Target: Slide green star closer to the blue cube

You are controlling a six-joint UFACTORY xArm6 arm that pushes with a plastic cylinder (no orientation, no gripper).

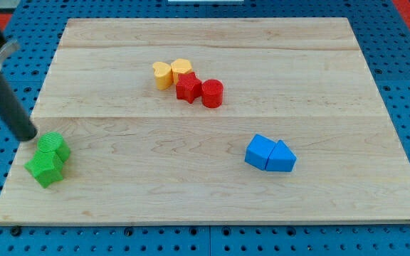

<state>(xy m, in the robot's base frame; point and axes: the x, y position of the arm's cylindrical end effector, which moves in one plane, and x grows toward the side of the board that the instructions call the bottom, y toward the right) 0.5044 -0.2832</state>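
The green star [45,170] lies near the board's bottom-left corner, touching a second green block [53,147] just above it. The blue cube [260,151] sits right of centre, touching a blue triangular block [282,158] on its right. My tip [30,136] is moving at the board's left edge, just left of and slightly above the upper green block, close to it or touching it. The rod slants up to the view's top left. A wide stretch of board separates the green star from the blue cube.
Near the top centre is a cluster: a yellow heart [162,74], another yellow block [182,68], a red star [187,87] and a red cylinder [212,93]. The wooden board [212,206] lies on a blue pegboard table.
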